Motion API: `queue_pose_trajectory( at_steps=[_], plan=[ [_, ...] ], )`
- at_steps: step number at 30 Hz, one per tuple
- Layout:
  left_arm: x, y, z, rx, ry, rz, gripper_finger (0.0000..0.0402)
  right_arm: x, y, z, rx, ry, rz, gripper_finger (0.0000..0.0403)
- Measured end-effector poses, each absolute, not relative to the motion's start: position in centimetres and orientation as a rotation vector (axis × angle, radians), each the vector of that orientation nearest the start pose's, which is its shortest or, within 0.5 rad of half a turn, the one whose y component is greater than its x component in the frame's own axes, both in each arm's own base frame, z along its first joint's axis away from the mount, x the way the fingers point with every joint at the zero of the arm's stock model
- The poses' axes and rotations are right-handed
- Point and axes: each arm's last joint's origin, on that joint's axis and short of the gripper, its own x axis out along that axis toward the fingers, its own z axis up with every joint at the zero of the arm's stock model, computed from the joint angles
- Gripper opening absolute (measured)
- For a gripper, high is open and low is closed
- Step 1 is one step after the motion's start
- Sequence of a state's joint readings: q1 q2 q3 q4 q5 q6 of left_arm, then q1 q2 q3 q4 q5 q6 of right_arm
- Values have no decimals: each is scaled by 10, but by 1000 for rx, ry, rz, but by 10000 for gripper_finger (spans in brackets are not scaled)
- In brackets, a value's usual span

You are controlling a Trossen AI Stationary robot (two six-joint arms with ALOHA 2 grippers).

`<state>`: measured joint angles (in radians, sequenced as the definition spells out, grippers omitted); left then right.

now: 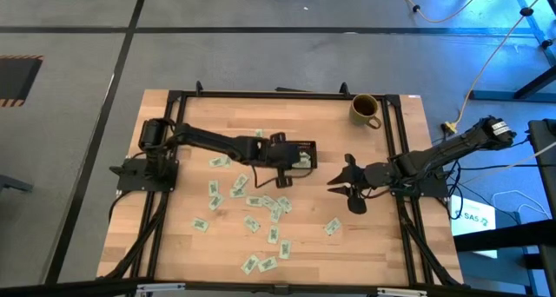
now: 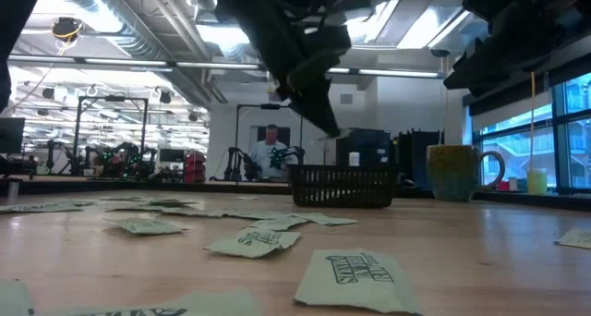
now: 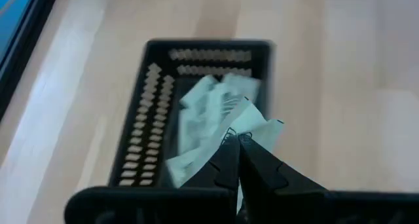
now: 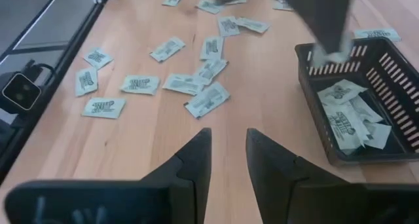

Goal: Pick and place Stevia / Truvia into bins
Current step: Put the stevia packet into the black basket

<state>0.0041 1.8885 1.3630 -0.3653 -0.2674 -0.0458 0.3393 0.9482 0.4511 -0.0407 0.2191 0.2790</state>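
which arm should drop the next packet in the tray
Left. The left gripper is shut on a packet and hangs right over the black tray, which already holds a few. The right gripper is open and empty, off to the tray's side over bare table.

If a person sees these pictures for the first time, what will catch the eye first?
First, the many pale green packets scattered over the wooden table. Next, the left gripper, shut on one packet right above the black tray, which already holds several. The right gripper hangs open beside it, and an olive mug stands at the far edge.
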Motion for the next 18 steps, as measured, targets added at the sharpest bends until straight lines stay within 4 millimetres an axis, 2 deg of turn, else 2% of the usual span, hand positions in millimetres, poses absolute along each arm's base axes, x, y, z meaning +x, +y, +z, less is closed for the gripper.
queue_pose_trajectory(
  at_steps=[6, 11, 18],
  plan=[
    [401, 31, 195, 12, 922, 292, 3, 184, 58, 205, 100, 526, 51, 99],
    [406, 35, 185, -27, 920, 252, 3, 184, 58, 205, 99, 523, 52, 99],
    [408, 36, 185, -36, 903, 279, 4, 184, 58, 205, 100, 521, 52, 99]
  ],
)
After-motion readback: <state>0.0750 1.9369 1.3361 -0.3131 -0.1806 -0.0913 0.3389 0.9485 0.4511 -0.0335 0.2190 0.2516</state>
